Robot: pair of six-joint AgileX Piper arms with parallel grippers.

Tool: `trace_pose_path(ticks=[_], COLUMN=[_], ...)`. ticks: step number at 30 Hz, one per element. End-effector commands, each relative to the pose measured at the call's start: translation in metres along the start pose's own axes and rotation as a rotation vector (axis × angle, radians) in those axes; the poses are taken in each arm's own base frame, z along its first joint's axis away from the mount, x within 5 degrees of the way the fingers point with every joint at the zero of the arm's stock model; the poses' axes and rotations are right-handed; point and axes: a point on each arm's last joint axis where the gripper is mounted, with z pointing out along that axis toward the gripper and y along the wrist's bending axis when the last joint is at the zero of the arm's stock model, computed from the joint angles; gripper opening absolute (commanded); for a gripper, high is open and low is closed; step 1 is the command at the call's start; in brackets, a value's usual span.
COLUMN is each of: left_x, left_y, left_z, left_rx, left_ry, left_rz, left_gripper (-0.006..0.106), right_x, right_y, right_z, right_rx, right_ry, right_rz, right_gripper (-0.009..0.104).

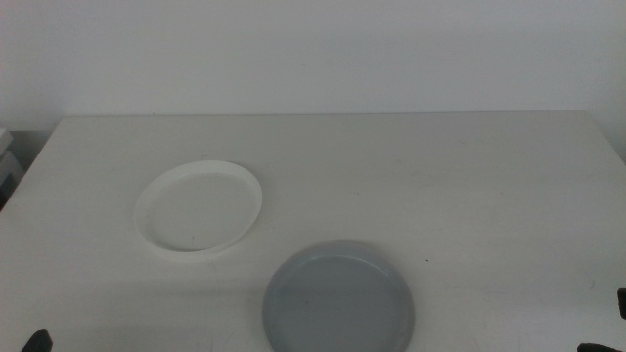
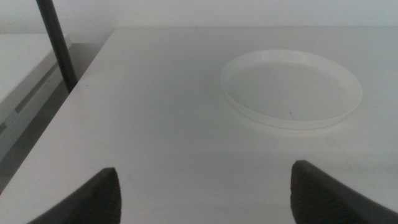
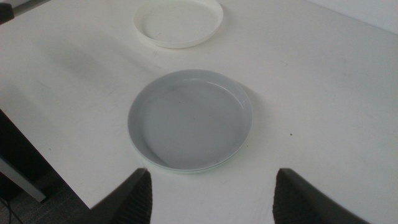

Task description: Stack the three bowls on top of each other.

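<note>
Middle view, stock on the table (image 1: 469,166): white bowl (image 1: 200,206) toward the left edge; grey bowl (image 1: 338,298) at the front edge, apart from it. No third bowl stands apart; the grey one is already stacked on another. My left gripper (image 2: 205,193) waits low at the front-left corner, jaws spread wide, empty, facing the white bowl. My right gripper (image 3: 211,193) hovers before the grey bowl, jaws open less wide, probably set to take its rim.

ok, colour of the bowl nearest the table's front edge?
Grey bowl, plain, no pattern; clearest in the right wrist view.
</note>
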Motion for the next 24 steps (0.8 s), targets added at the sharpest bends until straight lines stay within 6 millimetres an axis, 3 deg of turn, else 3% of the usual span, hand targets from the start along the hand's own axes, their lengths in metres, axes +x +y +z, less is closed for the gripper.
trace_pose_path(ticks=[1,7,10,19,24], left_x=[-0.009,-0.054,-0.091,-0.192,-0.224], left_y=[0.0,-0.002,-0.003,-0.007,-0.007], left_z=[-0.002,0.0,0.01,0.06,0.097], left_rx=[0.0,-0.002,-0.003,-0.007,-0.011], left_ry=[-0.091,-0.02,0.073,0.312,0.39], left_rz=[-0.009,-0.023,-0.023,-0.026,-0.02], left_gripper=[0.105,0.105,0.105,0.105,0.105], right_x=[-0.011,-0.011,-0.011,-0.011,-0.011], right_y=[-0.001,-0.001,-0.001,-0.001,-0.001], right_z=[-0.003,-0.003,-0.003,-0.003,-0.003], right_rx=[0.01,0.01,0.01,0.01,0.01], right_ry=[-0.073,-0.073,-0.073,-0.073,-0.073], right_rz=[-0.006,-0.006,-0.006,-0.006,-0.006], right_gripper=[0.05,0.05,0.05,0.05,0.05])
